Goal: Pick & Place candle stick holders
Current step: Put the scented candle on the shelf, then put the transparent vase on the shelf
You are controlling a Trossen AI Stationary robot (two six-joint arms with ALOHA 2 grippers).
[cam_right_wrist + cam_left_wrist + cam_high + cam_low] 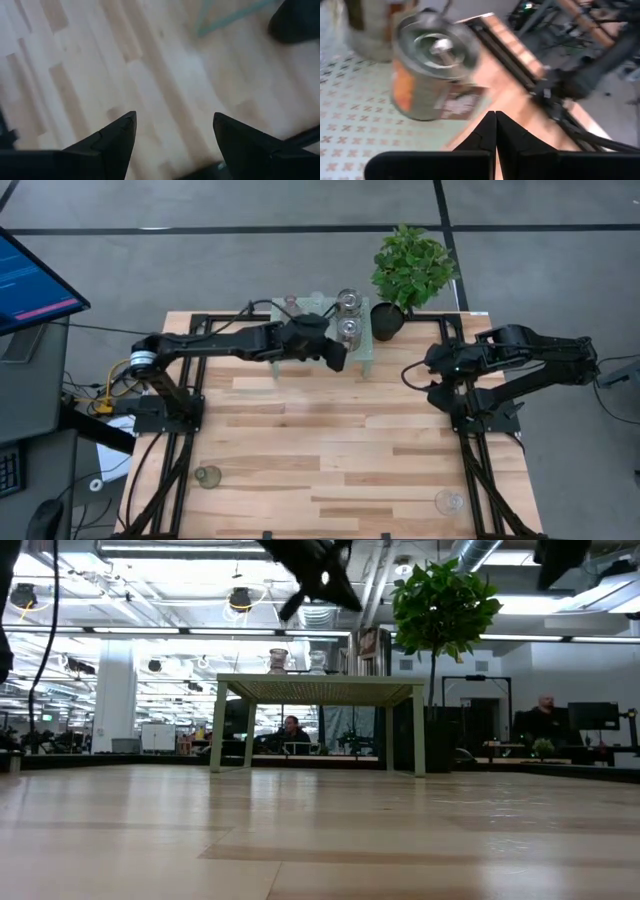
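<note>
Silvery holders (348, 316) on stand (366, 358)

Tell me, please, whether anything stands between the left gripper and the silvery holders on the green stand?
Nothing visible does. The left gripper, shut and empty, hangs above the mint-green stand right beside the two silvery holders. In its wrist view the nearer silvery holder sits just ahead of the closed fingers, with only the holder's hanging tag and some wooden table between them.

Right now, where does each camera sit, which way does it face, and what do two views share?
High: overhead, straight down; both arms, mint-green stand.
Low: table height, level across; stand, an arm overhead.
Left wrist: past shut left pincer at silvery holder.
Right wrist: past open right pincer at bare table.
Shared: high and low both show the stand and plant.
</note>
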